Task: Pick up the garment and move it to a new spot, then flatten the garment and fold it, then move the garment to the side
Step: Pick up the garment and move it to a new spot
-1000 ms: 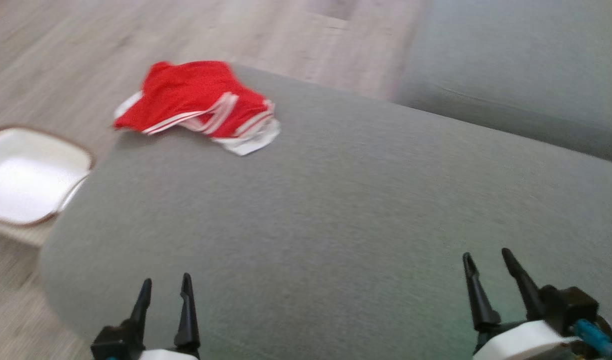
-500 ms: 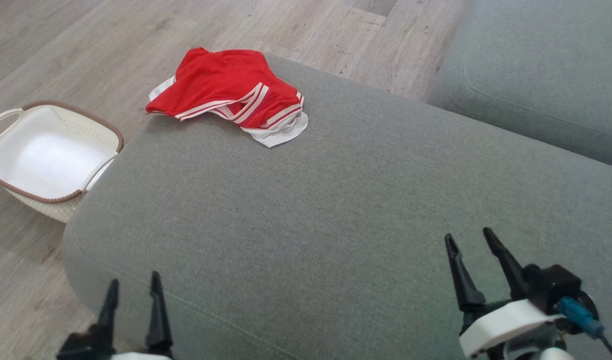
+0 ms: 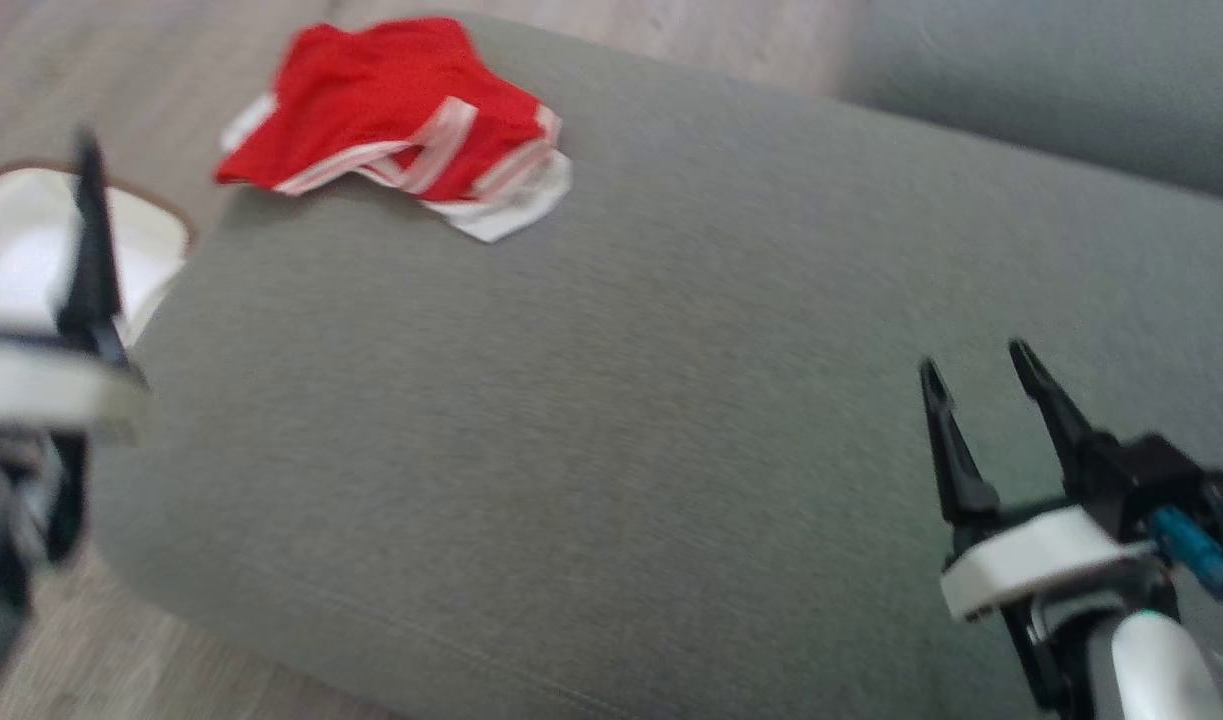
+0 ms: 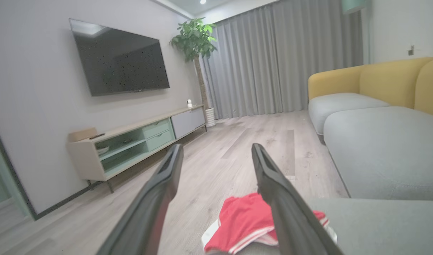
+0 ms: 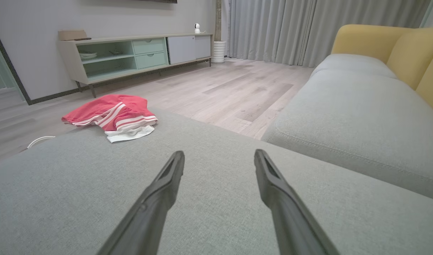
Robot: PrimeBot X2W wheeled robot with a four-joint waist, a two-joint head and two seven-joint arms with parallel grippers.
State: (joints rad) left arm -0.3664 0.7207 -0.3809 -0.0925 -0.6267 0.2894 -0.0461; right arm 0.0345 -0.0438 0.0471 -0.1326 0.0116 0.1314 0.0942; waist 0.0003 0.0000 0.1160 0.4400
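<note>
The garment (image 3: 391,110), a crumpled red piece with white stripes and a white hem, lies at the far left corner of the grey sofa cushion (image 3: 611,400). My left gripper (image 3: 31,140) is raised at the left edge of the head view, blurred, beside the cushion. In the left wrist view this gripper (image 4: 217,147) is open with nothing between its fingers, and the garment (image 4: 244,219) lies ahead and below. My right gripper (image 3: 976,362) hovers open over the cushion's near right part, far from the garment (image 5: 113,111). The right gripper (image 5: 220,153) also holds nothing.
A white basket (image 3: 156,240) with a brown rim stands on the wooden floor left of the cushion. A second grey sofa seat (image 3: 1051,80) lies at the back right, with yellow backrests (image 5: 379,42). A low TV cabinet (image 4: 131,145) stands along the far wall.
The head camera has shifted and the picture is blurred. My left arm has risen high at the left edge. The right gripper is a little higher. The garment lies where it was.
</note>
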